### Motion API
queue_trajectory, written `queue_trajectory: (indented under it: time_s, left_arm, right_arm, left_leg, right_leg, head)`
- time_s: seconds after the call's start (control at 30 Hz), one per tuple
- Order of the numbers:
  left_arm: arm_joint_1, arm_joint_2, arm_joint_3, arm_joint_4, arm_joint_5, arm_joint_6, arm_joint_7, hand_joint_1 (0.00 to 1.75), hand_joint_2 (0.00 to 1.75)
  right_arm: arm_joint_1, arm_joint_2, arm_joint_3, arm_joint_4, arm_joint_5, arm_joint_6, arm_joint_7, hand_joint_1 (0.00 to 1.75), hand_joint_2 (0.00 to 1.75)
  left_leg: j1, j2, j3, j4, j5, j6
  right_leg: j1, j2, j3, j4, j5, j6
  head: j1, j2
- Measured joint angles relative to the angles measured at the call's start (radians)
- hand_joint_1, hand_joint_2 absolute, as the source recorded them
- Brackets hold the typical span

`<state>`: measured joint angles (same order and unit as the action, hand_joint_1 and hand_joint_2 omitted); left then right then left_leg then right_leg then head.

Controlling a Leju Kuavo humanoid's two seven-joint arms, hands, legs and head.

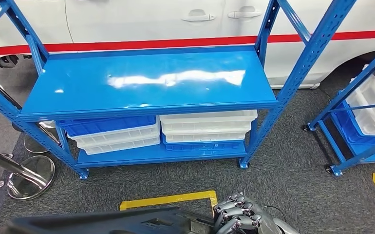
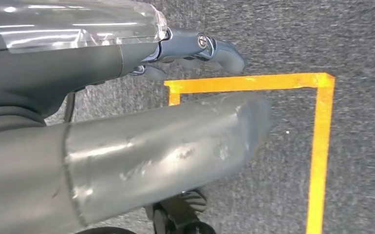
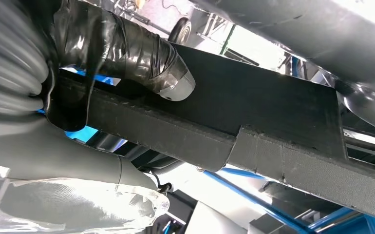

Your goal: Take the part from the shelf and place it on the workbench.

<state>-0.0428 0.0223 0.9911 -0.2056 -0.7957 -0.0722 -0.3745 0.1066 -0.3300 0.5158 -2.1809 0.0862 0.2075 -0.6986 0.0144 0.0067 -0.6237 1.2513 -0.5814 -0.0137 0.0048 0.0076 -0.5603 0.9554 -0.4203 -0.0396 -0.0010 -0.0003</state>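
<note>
Long black textured plastic part (image 3: 253,122) gripped by the right hand (image 3: 122,53); left hand (image 2: 195,48) is open and empty.

Part is carried low before the bare blue steel shelf (image 1: 146,83). Overhang beyond the fingers may lever it loose or strike a shelf post.

Blue metal shelf (image 1: 146,83): glossy top deck, bare, catching glare; lower deck (image 1: 161,152) carries 2 stacks of shallow trays, side by side. Left stack (image 1: 115,132) has a blue tray over white ones; right stack (image 1: 206,126) has white trays over a blue one. Dark grey carpet floor (image 1: 283,180) under the shelf, with yellow tape (image 1: 168,199) marking a box outline in front of the shelf; a 2nd blue rack (image 1: 356,117) stands at the right holding white trays.
</note>
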Motion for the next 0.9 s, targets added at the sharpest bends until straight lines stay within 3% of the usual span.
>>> queue_trajectory:
  time_s: [0.07, 0.13, 0.2, 0.27, 0.33, 0.4, 0.43, 0.47, 0.5, 0.53, 0.6, 0.67, 0.73, 0.8, 0.83, 0.9]
  left_arm:
    - [-0.002, 0.004, 0.000, 0.000, -0.002, 0.002, 0.001, 0.00, 0.00]
    - [-0.004, 0.009, 0.000, 0.000, -0.003, 0.005, 0.002, 0.00, 0.00]
    - [-0.004, 0.011, 0.000, 0.000, -0.004, 0.008, 0.003, 0.00, 0.00]
    - [-0.003, 0.012, 0.000, 0.000, -0.004, 0.009, 0.004, 0.00, 0.00]
    - [-0.003, 0.014, 0.000, 0.000, -0.006, 0.009, 0.004, 0.00, 0.00]
    - [-0.003, 0.016, 0.001, 0.000, -0.009, 0.009, 0.001, 0.00, 0.00]
    - [-0.003, 0.017, 0.001, 0.000, -0.011, 0.009, 0.000, 0.00, 0.00]
    - [-0.003, 0.018, 0.001, 0.000, -0.012, 0.008, -0.002, 0.00, 0.00]
    - [-0.004, 0.019, 0.001, 0.000, -0.013, 0.008, -0.003, 0.00, 0.00]
    - [-0.004, 0.019, 0.001, 0.000, -0.014, 0.007, -0.003, 0.00, 0.00]
    - [-0.005, 0.019, 0.002, 0.000, -0.014, 0.006, -0.003, 0.00, 0.00]
    - [-0.006, 0.019, 0.002, 0.000, -0.015, 0.006, -0.004, 0.00, 0.00]
    - [-0.006, 0.019, 0.003, 0.000, -0.015, 0.006, -0.004, 0.00, 0.00]
    - [-0.005, 0.019, 0.006, 0.000, -0.018, 0.007, -0.003, 0.00, 0.00]
    - [-0.004, 0.019, 0.008, 0.000, -0.019, 0.007, -0.003, 0.00, 0.00]
    - [-0.003, 0.019, 0.012, 0.000, -0.020, 0.008, -0.002, 0.00, 0.00]
  right_arm:
    - [0.000, 0.000, 0.002, 0.000, 0.001, 0.000, 0.000, 1.75, 1.75]
    - [-0.003, -0.001, 0.003, -0.002, 0.009, -0.008, 0.000, 1.75, 1.75]
    - [-0.007, -0.002, 0.006, -0.003, 0.014, -0.014, 0.001, 1.75, 1.75]
    - [-0.009, -0.005, 0.007, -0.004, 0.015, -0.014, 0.001, 1.75, 1.75]
    - [-0.011, -0.009, 0.008, -0.004, 0.014, -0.014, 0.002, 1.75, 1.75]
    - [-0.014, -0.011, 0.008, -0.004, 0.009, -0.012, 0.003, 1.75, 1.75]
    - [-0.016, -0.012, 0.008, -0.004, 0.006, -0.011, 0.004, 1.75, 1.75]
    - [-0.017, -0.012, 0.009, -0.004, 0.003, -0.009, 0.004, 1.75, 1.75]
    - [-0.018, -0.012, 0.009, -0.004, 0.001, -0.008, 0.004, 1.75, 1.75]
    - [-0.019, -0.013, 0.009, -0.004, -0.001, -0.007, 0.005, 1.75, 1.75]
    - [-0.024, -0.013, 0.009, -0.004, -0.004, -0.006, 0.005, 1.75, 1.75]
    - [-0.029, -0.014, 0.010, -0.004, -0.006, -0.005, 0.006, 1.75, 1.75]
    - [-0.030, -0.014, 0.010, -0.005, -0.008, 0.001, 0.006, 1.75, 1.75]
    - [-0.029, -0.014, 0.011, -0.004, -0.010, 0.008, 0.006, 1.75, 1.75]
    - [-0.028, -0.014, 0.011, -0.004, -0.011, 0.010, 0.006, 1.75, 1.75]
    - [-0.025, -0.014, 0.013, -0.004, -0.012, 0.013, 0.006, 1.75, 1.75]
  left_leg:
    - [0.004, -0.002, 0.083, -0.110, 0.054, -0.005]
    - [0.003, -0.009, 0.164, -0.240, 0.062, -0.004]
    - [-0.002, -0.016, 0.188, -0.289, 0.053, 0.006]
    - [0.000, -0.012, 0.175, -0.287, 0.063, 0.024]
    - [0.004, -0.003, 0.154, -0.288, 0.080, 0.045]
    - [0.002, 0.004, 0.130, -0.285, 0.098, 0.056]
    - [0.000, 0.008, 0.117, -0.282, 0.107, 0.057]
    - [-0.002, 0.010, 0.102, -0.278, 0.117, 0.057]
    - [-0.003, 0.012, 0.087, -0.274, 0.125, 0.056]
    - [-0.005, 0.014, 0.072, -0.271, 0.133, 0.055]
    - [-0.010, 0.015, 0.051, -0.266, 0.149, 0.052]
    - [-0.010, 0.015, 0.041, -0.266, 0.165, 0.044]
    - [-0.007, 0.016, 0.036, -0.270, 0.183, 0.030]
    - [-0.005, 0.011, 0.027, -0.258, 0.165, 0.018]
    - [-0.005, 0.008, 0.016, -0.230, 0.130, 0.013]
    - [-0.003, 0.003, -0.015, -0.120, 0.026, 0.006]
  right_leg:
    - [-0.004, 0.006, -0.030, 0.018, 0.011, 0.009]
    - [-0.004, 0.009, -0.047, 0.028, 0.024, 0.023]
    - [-0.001, 0.010, -0.055, 0.032, 0.038, 0.034]
    - [-0.002, 0.010, -0.061, 0.038, 0.037, 0.043]
    - [-0.006, 0.007, -0.082, 0.094, -0.027, 0.055]
    - [-0.010, 0.002, -0.115, 0.218, -0.130, 0.064]
    - [-0.012, 0.000, -0.126, 0.278, -0.160, 0.067]
    - [-0.012, -0.001, -0.125, 0.317, -0.167, 0.067]
    - [-0.011, -0.002, -0.108, 0.321, -0.153, 0.065]
    - [-0.010, -0.002, -0.073, 0.288, -0.126, 0.060]
    - [-0.002, -0.003, 0.033, 0.148, -0.092, 0.039]
    - [0.006, -0.006, 0.108, 0.029, -0.098, 0.022]
    - [0.011, -0.007, 0.118, -0.004, -0.096, 0.014]
    - [0.007, -0.011, 0.105, -0.013, -0.072, 0.007]
    - [0.004, -0.012, 0.094, -0.017, -0.059, 0.002]
    - [0.003, -0.013, 0.064, -0.013, -0.038, -0.004]
  head:
    - [0.000, 0.000]
    - [0.000, 0.000]
    - [0.000, 0.000]
    - [0.001, 0.000]
    - [0.001, 0.000]
    - [0.001, 0.000]
    - [0.001, 0.000]
    - [0.001, 0.000]
    - [0.001, 0.000]
    - [0.001, 0.000]
    - [0.001, 0.000]
    - [0.001, 0.000]
    - [0.001, 0.000]
    - [0.001, 0.000]
    - [0.001, 0.000]
    - [0.000, 0.000]
